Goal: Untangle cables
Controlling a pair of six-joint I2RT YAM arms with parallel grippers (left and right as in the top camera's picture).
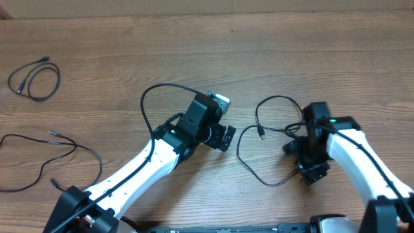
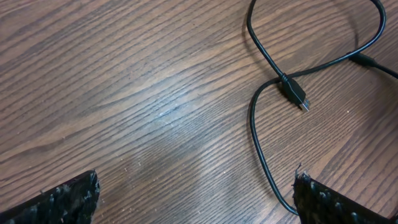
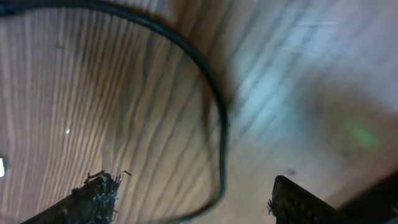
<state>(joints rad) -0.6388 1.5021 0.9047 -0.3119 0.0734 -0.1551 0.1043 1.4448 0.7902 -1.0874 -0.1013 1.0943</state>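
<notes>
One thin black cable (image 1: 238,150) lies looped on the wooden table between my two grippers, its plug tip (image 1: 261,134) near the middle. My left gripper (image 1: 225,137) is open and empty just left of it. In the left wrist view the cable crosses itself at the plug tip (image 2: 297,96), and one strand runs down by the right finger of the left gripper (image 2: 196,202). My right gripper (image 1: 309,163) is open, low over the cable's right end. In the right wrist view a blurred strand (image 3: 217,124) passes between the right gripper's fingers (image 3: 193,196). Two more cables lie apart: one coiled (image 1: 57,79) at the far left, one spread out (image 1: 77,146) at the near left.
A thicker black wire (image 1: 168,88) arcs up from my left arm over the table's middle. The table is bare wood (image 1: 310,45) along the back. The arm bases stand at the front edge.
</notes>
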